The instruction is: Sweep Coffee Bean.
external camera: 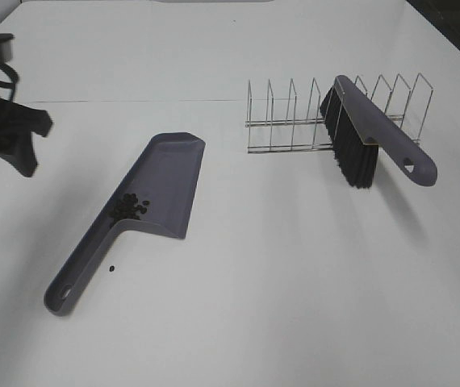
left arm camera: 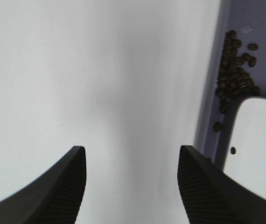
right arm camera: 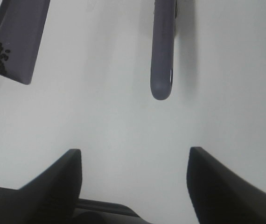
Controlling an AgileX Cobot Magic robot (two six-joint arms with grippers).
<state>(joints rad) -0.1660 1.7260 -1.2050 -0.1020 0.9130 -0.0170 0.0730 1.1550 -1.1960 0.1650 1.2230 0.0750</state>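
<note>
1. Although the exterior high view takes in a wide part of the white bench (external camera: 294, 306), the left arm is cut off by that view's left edge, and only a dark, blurred mass of it shows there.
2. The left tool (left arm camera: 130, 186) shows in the left wrist view as two dark ribbed fingers (left arm camera: 67, 186) standing apart with bare bench between them; it is open and grips nothing.
3. The right tool (right arm camera: 133, 186) is out of the exterior high view; its own wrist view shows two dark fingers (right arm camera: 217, 186) spread apart over bare bench, open and empty.
4. The coffee bean (external camera: 128, 208) cluster lies in the grey dustpan (external camera: 165, 181), at the narrow end where the pan meets its handle (single beans blur into one dark patch in the high view).
5. One stray bean (external camera: 113, 268) lies on the bench just beside the dustpan handle.
6. The brush (external camera: 375, 133) leans tilted in the wire rack (external camera: 282, 121), bristles down; its body hides some of the rack's wires.
7. In the right wrist view only the brush handle end shows, the rest being cut off.
8. No writing, label or brand can be read on anything.
</note>
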